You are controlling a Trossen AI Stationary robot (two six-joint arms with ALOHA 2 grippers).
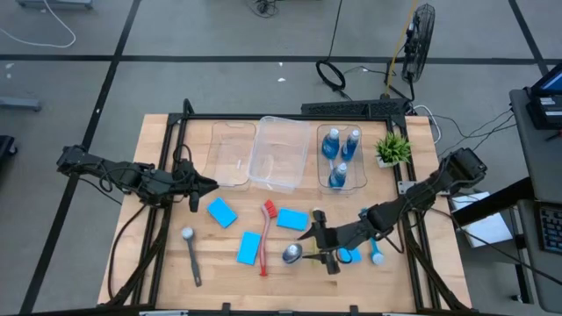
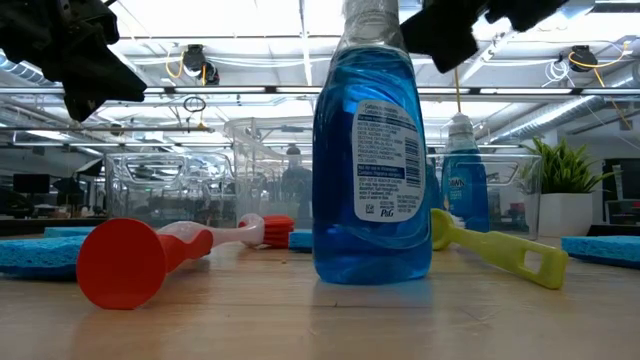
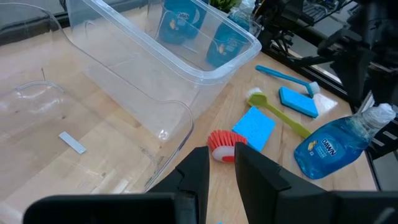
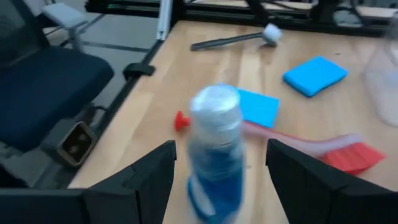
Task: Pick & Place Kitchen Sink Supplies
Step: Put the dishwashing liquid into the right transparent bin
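Note:
A small blue bottle [image 1: 292, 254] with a silvery top stands upright on its base on the table near the front. In the right wrist view the bottle [image 4: 214, 149] stands between the two fingers of my open right gripper [image 4: 221, 152], with a gap on each side. My right gripper [image 1: 307, 247] reaches in from the table's right. My left gripper [image 1: 209, 184] hangs at the table's left, by the clear bins. Its fingers [image 3: 199, 168] are a narrow gap apart, with nothing between them. Blue sponges [image 1: 222, 211] [image 1: 249, 248] [image 1: 292, 219] and a red brush [image 1: 266, 233] lie flat nearby.
Three clear bins [image 1: 233, 154] [image 1: 281, 151] [image 1: 342, 156] stand at the back; the right one holds three blue bottles. A green plant [image 1: 392, 147] stands beside it. A grey brush [image 1: 190, 254] lies front left, a blue brush [image 1: 378, 256] front right and a yellow-green brush [image 2: 500, 250] behind the bottle.

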